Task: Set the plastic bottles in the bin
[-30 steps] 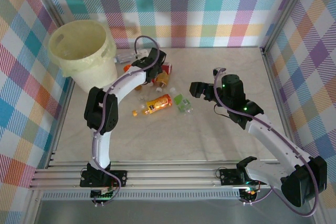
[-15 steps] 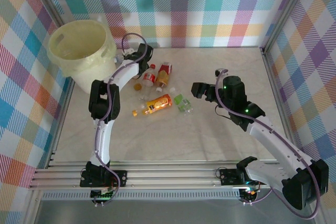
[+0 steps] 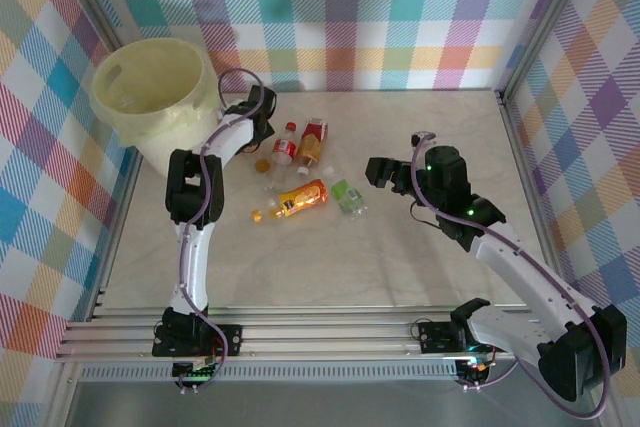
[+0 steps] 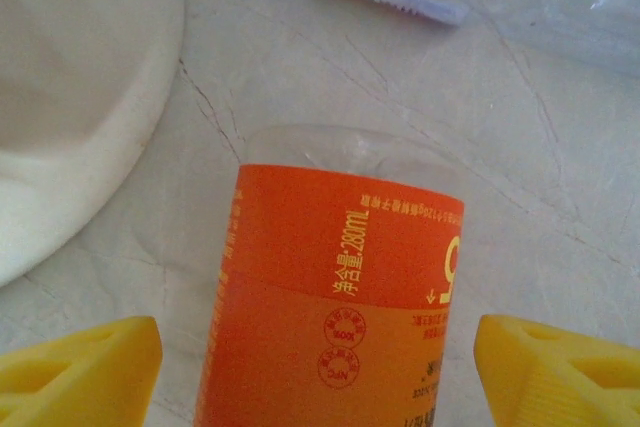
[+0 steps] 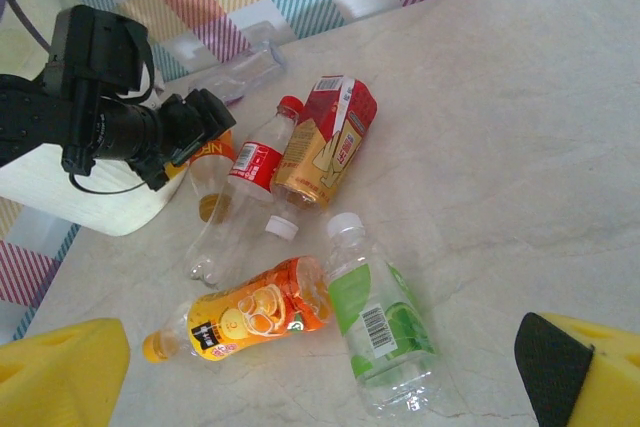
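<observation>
My left gripper [image 3: 257,135] hovers beside the cream bin [image 3: 170,137], open. Its yellow fingertips [image 4: 110,362] flank an orange-labelled clear bottle [image 4: 340,287] with a gap on each side. That bottle [image 5: 212,177] lies on the table. Nearby lie a red-labelled bottle [image 3: 284,147], a crushed red-and-gold one [image 3: 313,137], an orange juice bottle [image 3: 297,199] and a green-labelled one [image 3: 348,197]. A crushed clear bottle [image 3: 235,107] rests by the bin. My right gripper [image 3: 378,172] is open and empty, right of the green-labelled bottle [image 5: 385,332].
The bin wall [image 4: 70,97] stands close on the left of the left gripper [image 4: 315,352]. Checkered walls enclose the table on three sides. Bare marble-patterned tabletop [image 3: 420,267] stretches across the front and right.
The left gripper has swung left from the bottle cluster toward the bin and its jaws have narrowed around the orange-labelled bottle. The right arm has barely moved.
</observation>
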Robot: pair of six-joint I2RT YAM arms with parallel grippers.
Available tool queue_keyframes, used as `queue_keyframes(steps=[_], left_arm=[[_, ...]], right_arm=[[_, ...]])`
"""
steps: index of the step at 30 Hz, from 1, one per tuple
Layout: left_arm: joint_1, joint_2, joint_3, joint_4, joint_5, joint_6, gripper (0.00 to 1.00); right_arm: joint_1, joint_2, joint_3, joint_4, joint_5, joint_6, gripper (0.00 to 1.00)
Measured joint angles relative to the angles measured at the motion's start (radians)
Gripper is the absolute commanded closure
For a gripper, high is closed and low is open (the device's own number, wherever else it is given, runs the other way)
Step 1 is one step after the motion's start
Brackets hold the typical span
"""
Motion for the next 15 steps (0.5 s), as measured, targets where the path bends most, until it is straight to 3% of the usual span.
queue_keyframes(steps=[9, 15], left_arm=[[0.0, 0.025, -0.048, 0.075, 0.061, 0.016, 0.42], [-0.005, -0.013, -0.103, 0.105, 0.088, 0.037, 0.48]], right_arm=[[0.0, 0.0, 0.0, 0.0, -0.001, 0.005, 0.0], [0.0, 0.006, 0.0, 0.0, -0.001, 0.004, 0.0]])
